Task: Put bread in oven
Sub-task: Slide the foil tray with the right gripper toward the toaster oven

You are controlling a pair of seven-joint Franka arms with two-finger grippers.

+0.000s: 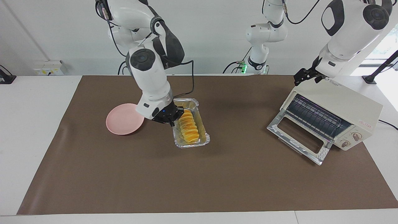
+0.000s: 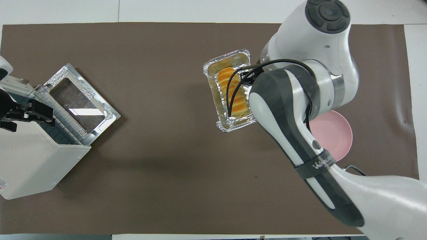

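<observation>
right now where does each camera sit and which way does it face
Facing view: high across the table, looking at both arm bases; right gripper grips the foil tray with bread; left gripper over the oven.
Overhead view: above the robots' end, looking steeply down; right arm enters bottom right.
Shared: tray, bread, pink plate, oven, mirrored.
</observation>
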